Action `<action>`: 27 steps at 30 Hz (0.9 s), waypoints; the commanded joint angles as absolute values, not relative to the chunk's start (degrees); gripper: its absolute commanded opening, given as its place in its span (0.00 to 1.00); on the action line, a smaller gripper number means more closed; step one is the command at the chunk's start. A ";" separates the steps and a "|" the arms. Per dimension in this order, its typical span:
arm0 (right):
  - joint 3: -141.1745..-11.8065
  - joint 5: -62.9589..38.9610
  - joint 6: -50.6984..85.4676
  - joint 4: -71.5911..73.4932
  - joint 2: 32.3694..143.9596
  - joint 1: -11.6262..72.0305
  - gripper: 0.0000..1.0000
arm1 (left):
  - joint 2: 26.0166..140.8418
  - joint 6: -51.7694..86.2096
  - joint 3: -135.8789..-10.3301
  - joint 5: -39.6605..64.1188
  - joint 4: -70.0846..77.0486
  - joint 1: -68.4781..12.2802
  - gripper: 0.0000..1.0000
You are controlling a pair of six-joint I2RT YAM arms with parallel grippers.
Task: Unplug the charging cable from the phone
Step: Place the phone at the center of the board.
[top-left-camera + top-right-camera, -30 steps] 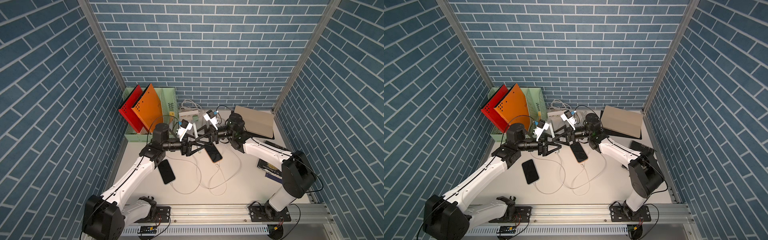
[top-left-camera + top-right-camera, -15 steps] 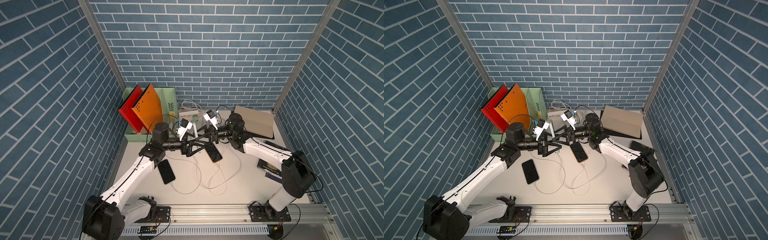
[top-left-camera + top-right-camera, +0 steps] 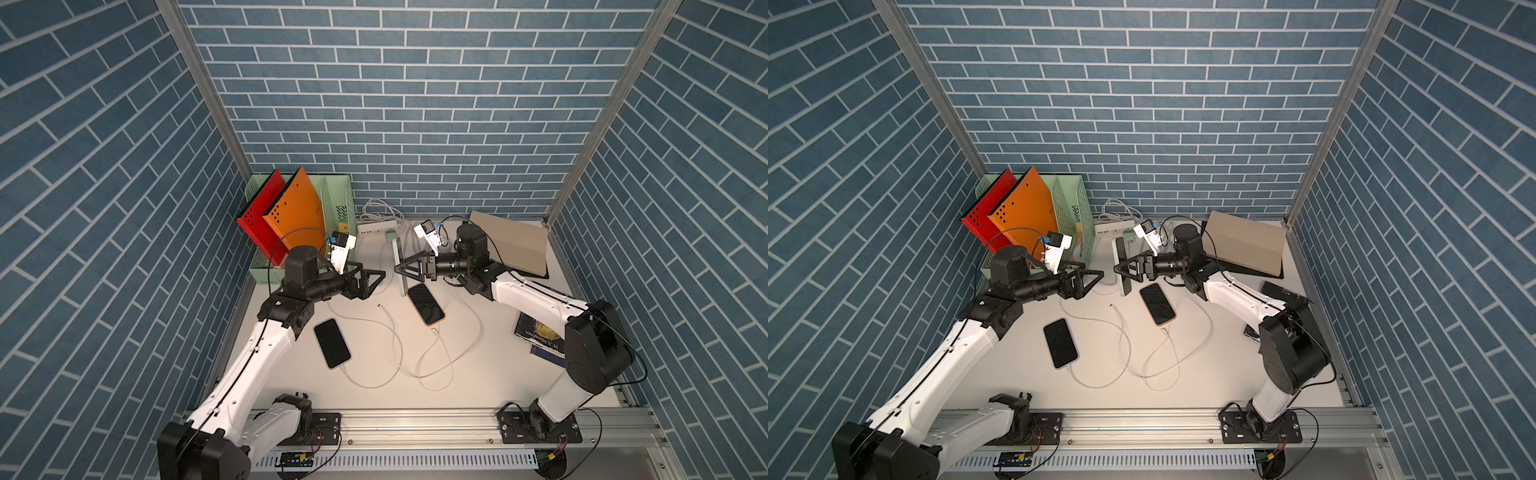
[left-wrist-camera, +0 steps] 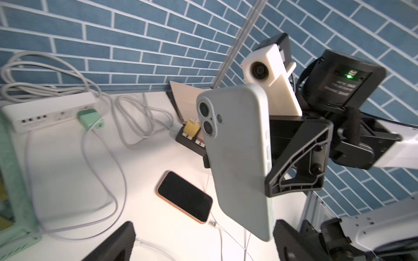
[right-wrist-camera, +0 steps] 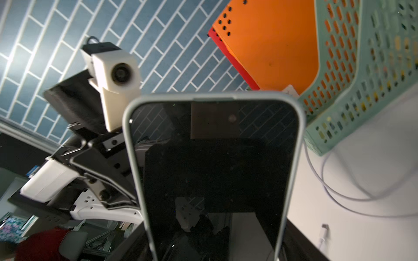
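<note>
The right gripper [image 3: 405,270] clamped the pale-green phone [image 4: 237,158] upright by its long sides. The left gripper [image 3: 372,282] gaped empty nearby, a white charging cable [image 3: 379,307] lying loose below.

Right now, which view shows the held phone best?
The left wrist view: the held phone shows its whole back and lenses. The right wrist view gives only its screen, lower end cut off. In both top views it is a thin edge-on strip.
</note>
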State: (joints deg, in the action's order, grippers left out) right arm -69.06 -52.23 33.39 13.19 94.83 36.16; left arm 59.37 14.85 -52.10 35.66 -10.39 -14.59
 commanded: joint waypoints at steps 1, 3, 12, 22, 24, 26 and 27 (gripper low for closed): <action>-73.96 -40.25 27.63 -1.24 95.62 37.82 0.19 | 57.03 17.55 -52.00 19.20 -12.77 -14.24 1.00; -76.31 -34.86 27.47 -7.41 97.15 39.21 0.19 | 56.09 20.23 -51.64 12.97 -12.84 -14.24 1.00; -88.44 -8.86 25.92 -30.92 106.80 48.25 0.21 | 56.96 27.22 -51.53 -2.53 -17.30 -14.15 1.00; -95.58 -1.33 22.65 -39.50 117.40 53.52 0.23 | 59.93 30.18 -51.92 -7.27 -20.69 -14.15 1.00; -95.48 0.09 22.60 -39.68 118.54 54.04 0.24 | 59.93 30.79 -51.79 -7.95 -21.20 -14.15 1.00; -95.45 1.20 22.35 -39.74 119.52 54.54 0.25 | 59.88 31.24 -51.62 -8.41 -21.50 -14.15 1.00; -95.49 1.45 22.28 -39.79 119.99 54.70 0.25 | 60.00 31.50 -51.53 -8.71 -21.72 -14.15 1.00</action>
